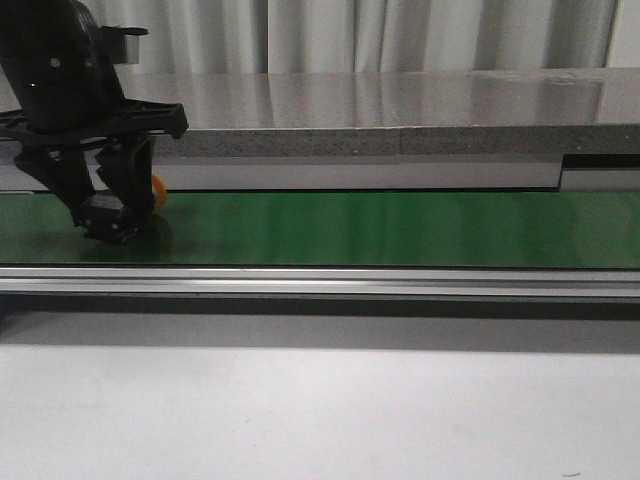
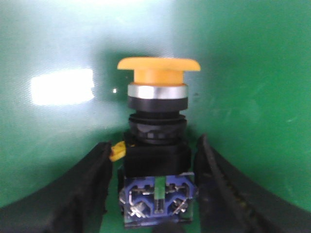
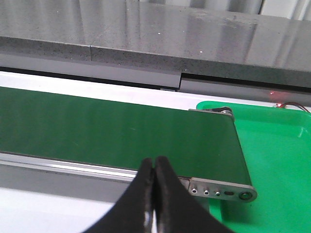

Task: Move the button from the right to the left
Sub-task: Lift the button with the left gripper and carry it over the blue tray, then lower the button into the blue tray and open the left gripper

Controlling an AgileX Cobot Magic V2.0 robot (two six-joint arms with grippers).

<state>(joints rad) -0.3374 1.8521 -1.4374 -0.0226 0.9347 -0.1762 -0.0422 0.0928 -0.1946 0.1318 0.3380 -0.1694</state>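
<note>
The button lies on the green belt at its far left, and its dark base shows between the fingertips and its orange head behind my left gripper, which is down at belt level. In the left wrist view the button shows a yellow-orange disc head, a silver ring, a black body and a blue-green terminal base. My left gripper has one finger on each side of the body, with a thin strip of green belt visible between the left finger and the base. My right gripper is shut and empty above the belt's near rail.
The belt ends at a metal roller bracket. A bright green tray sits beyond that end. A grey stone-like ledge runs behind the belt. White tabletop lies in front of the rail.
</note>
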